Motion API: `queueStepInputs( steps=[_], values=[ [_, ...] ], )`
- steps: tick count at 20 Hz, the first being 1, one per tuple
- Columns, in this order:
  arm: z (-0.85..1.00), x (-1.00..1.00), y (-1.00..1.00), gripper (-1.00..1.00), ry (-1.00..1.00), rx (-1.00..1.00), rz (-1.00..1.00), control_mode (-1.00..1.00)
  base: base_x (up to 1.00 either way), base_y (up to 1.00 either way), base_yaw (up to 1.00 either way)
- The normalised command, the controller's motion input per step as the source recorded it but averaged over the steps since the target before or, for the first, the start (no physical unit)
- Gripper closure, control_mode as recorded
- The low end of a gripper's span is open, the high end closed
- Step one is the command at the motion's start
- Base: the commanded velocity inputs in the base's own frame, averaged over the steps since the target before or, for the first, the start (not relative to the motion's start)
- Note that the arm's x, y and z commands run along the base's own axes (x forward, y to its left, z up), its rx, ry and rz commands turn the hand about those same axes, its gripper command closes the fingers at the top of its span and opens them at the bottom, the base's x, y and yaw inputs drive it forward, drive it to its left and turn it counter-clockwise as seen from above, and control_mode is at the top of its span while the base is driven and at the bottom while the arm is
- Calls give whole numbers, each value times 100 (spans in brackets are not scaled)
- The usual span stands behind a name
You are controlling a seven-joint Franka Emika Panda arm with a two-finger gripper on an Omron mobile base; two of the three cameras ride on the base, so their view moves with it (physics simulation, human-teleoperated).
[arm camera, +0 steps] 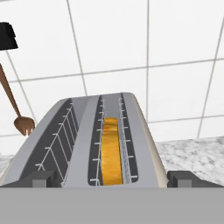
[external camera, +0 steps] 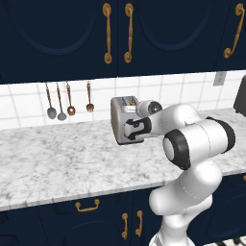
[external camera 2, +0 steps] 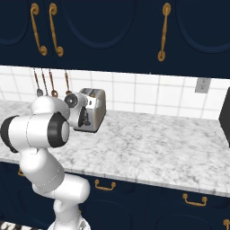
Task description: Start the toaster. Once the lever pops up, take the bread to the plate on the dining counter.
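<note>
Jaws spread wide, dark tips at bottom corners of hand view, gripper [arm camera: 112, 178] straddling near end of toaster [arm camera: 94, 140].

Toaster: boxy, brushed silver-grey, rounded corners, two long dark slots with thin wire guides. Centre of left base view, centre-left of right base view, on marble counter [external camera: 57, 163] against white tiled wall [arm camera: 175, 52].

Bread [arm camera: 111, 151]: golden-orange slice standing in right-hand slot, top edge below rim.

Hanging utensils [external camera: 67, 100]: wooden fork, spoons, upper left. Navy cabinets [external camera: 120, 29], curved gold handles above.
</note>
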Motion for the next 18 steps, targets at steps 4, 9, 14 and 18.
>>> queueStepInputs(
  steps=[4, 9, 14, 18],
  values=[
    [0, 0, 0, -100, 0, 0, 0, -100, 0, 0, 0],
    [0, 0, 0, -100, 0, 0, 0, -100, 0, 0, 0],
    [0, 0, 0, -100, 0, 0, 0, -100, 0, 0, 0],
    [0, 0, 0, -100, 0, 0, 0, -100, 0, 0, 0]
  ],
)
